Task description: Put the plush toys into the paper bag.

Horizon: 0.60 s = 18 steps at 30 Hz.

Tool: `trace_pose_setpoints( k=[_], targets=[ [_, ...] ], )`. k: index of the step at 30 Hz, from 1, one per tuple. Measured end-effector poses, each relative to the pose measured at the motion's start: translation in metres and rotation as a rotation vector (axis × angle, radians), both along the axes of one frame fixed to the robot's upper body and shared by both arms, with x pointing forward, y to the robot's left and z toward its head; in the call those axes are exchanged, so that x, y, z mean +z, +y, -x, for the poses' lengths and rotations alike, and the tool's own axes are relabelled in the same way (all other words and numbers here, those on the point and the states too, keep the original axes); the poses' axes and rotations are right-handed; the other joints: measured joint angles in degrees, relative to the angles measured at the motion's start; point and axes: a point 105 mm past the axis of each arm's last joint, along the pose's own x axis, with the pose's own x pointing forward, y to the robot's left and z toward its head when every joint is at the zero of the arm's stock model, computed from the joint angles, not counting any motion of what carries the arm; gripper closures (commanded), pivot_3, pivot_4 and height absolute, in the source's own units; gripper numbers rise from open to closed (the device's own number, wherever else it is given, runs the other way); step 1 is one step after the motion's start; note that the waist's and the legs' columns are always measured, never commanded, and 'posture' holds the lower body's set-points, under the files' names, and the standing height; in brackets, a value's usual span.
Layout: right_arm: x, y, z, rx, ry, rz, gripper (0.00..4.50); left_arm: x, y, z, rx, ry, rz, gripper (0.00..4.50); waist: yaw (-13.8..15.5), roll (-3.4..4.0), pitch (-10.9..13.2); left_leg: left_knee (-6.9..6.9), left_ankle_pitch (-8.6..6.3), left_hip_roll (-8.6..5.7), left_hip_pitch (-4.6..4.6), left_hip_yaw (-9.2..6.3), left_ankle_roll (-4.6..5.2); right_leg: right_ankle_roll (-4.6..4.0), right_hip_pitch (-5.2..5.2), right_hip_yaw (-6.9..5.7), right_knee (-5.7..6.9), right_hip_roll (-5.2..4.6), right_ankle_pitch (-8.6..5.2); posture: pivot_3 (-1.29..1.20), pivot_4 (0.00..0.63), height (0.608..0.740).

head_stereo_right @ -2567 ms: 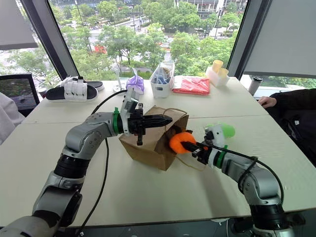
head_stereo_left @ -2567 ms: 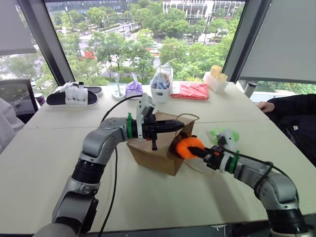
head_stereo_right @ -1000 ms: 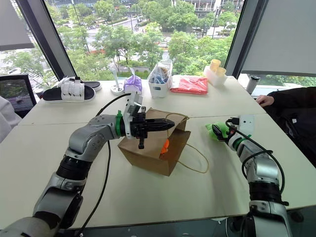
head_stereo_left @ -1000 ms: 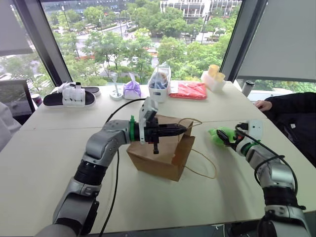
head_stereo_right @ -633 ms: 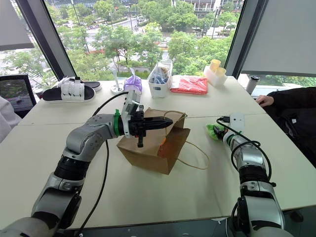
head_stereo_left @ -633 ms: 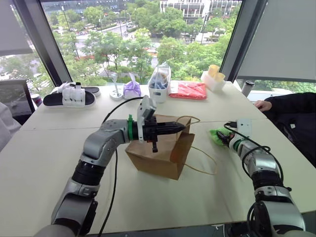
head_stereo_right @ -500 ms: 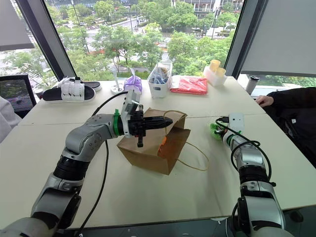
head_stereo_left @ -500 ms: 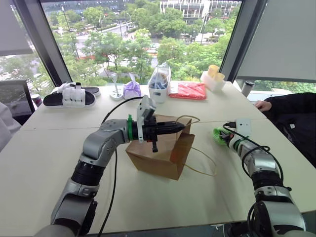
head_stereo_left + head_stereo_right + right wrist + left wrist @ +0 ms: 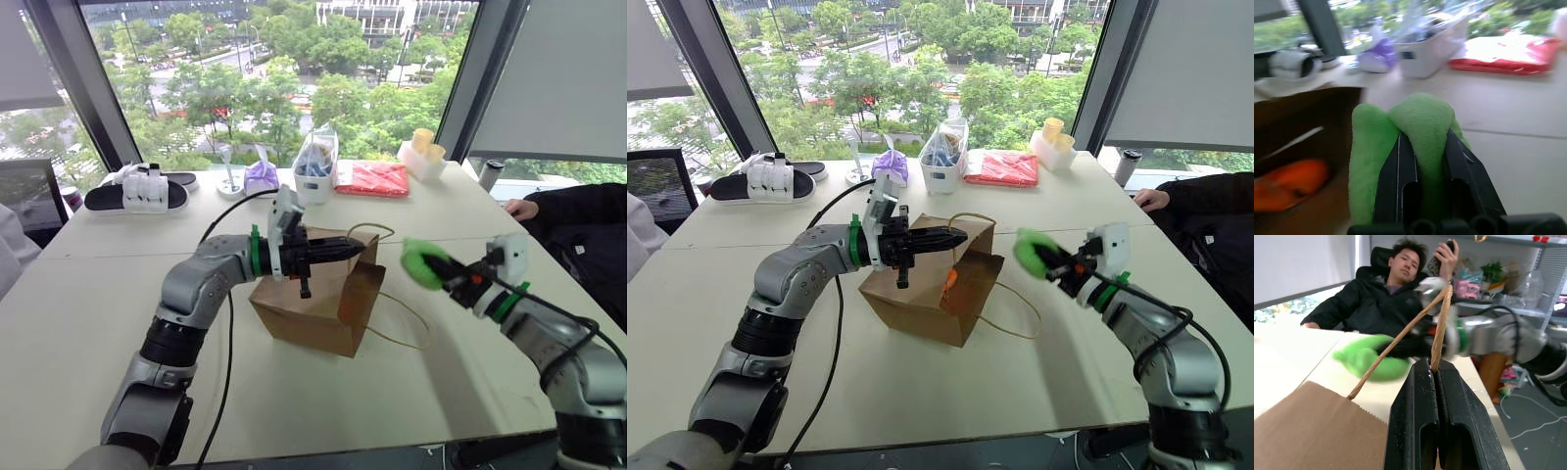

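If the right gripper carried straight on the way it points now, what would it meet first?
Probably the white bin at the back of the table. The right gripper, shut on the lime green plush toy, points past the right side of the brown kraft paper bag, the orange plush toy already inside; depth is uncertain.

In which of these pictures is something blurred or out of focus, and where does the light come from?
Left eye view: daylight comes through the windows behind the table; the green plush in the right claw is slightly smeared. Left wrist view: the green plush is blurred, the left claw sharp. Right wrist view: the orange plush inside the paper bag and the background are soft.
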Motion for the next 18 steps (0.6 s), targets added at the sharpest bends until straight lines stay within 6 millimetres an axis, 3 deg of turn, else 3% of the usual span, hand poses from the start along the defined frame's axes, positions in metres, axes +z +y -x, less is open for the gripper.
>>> trace_pose_setpoints(
  k=[4, 16, 17, 18],
  targets=[
    [-0.006, 0.021, 0.009, 0.097, 0.063, -0.009, 4.44, 0.005, -0.002, -0.001, -0.015, 0.004, 0.019, 4.50, 0.00, -0.01, 0.00, 0.05, 0.00, 0.00, 0.02, 0.01, 0.00, 0.00, 0.01, 0.00, 0.02, 0.02, 0.00, 0.00, 0.150, 0.740],
    [-0.015, 0.081, -0.013, 0.294, 0.070, 0.070, 4.44, 0.013, -0.005, 0.003, -0.044, -0.005, 0.048, 4.50, 0.18, -0.01, 0.01, -0.01, 0.03, -0.05, -0.05, -0.02, -0.06, 0.00, -0.12, -0.01, 0.05, 0.00, 0.00, 0.00, 0.150, 0.740],
    [-0.016, 0.083, -0.013, 0.309, 0.070, 0.076, 3.58, 0.013, -0.004, 0.003, -0.042, -0.004, 0.047, 4.50, 0.18, -0.01, 0.01, -0.01, 0.03, -0.05, -0.05, -0.02, -0.05, 0.00, -0.11, -0.01, 0.04, -0.01, 0.00, 0.00, 0.150, 0.740],
    [-0.017, 0.083, -0.013, 0.317, 0.073, 0.082, 3.17, 0.012, -0.004, 0.002, -0.041, -0.002, 0.047, 4.50, 0.15, -0.01, 0.00, -0.01, 0.03, -0.07, -0.05, -0.01, -0.05, 0.00, -0.10, -0.01, 0.03, -0.02, 0.00, 0.00, 0.150, 0.740]
  ],
)
